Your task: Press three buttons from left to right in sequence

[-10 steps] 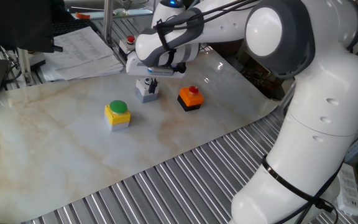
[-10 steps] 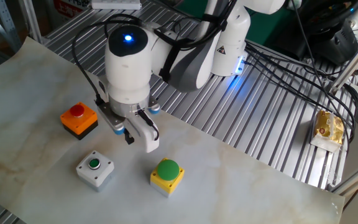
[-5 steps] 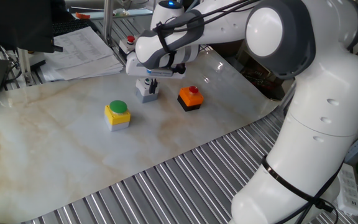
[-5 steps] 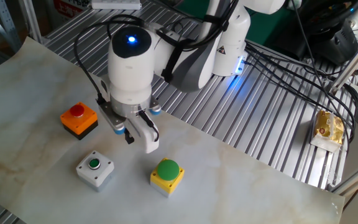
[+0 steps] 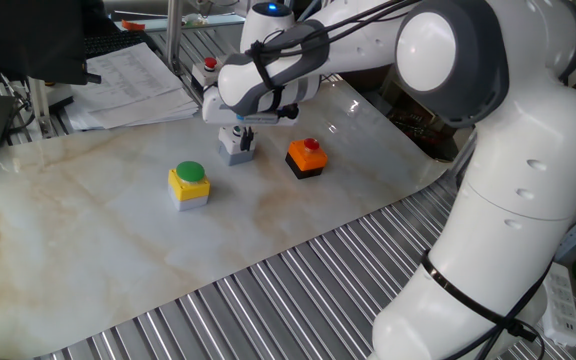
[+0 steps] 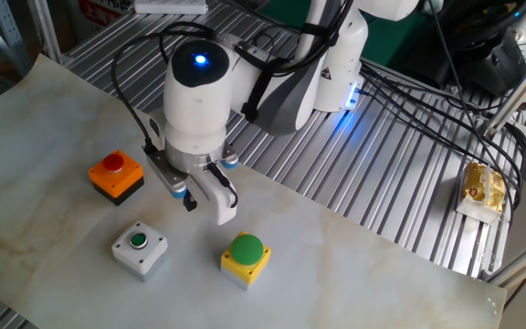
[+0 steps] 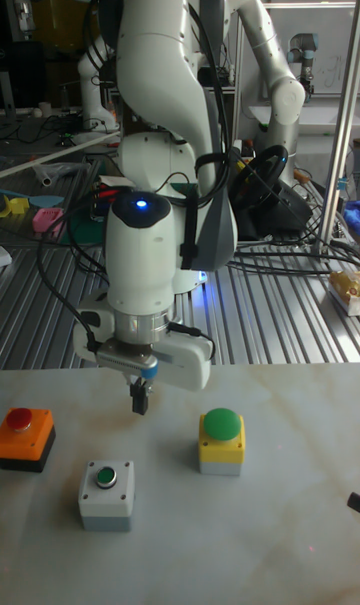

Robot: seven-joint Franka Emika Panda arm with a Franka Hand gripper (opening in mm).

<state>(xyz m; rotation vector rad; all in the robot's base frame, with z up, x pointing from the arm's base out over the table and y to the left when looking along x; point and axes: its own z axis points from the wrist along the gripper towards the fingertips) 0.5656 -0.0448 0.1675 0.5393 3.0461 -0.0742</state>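
Marbled table top (image 5: 88, 230) carries the three buttons in a loose row through the middle of one fixed view: yellow box (image 5: 189, 186) at the left, grey box (image 5: 236, 147) at the centre and orange-black box (image 5: 307, 158) at the right. All three caps face straight up. Over the last second the gripper (image 7: 140, 402) has hardly moved. It now hangs in the air behind the gap between grey and yellow, touching nothing. You are probably between presses. The jaws are closed.
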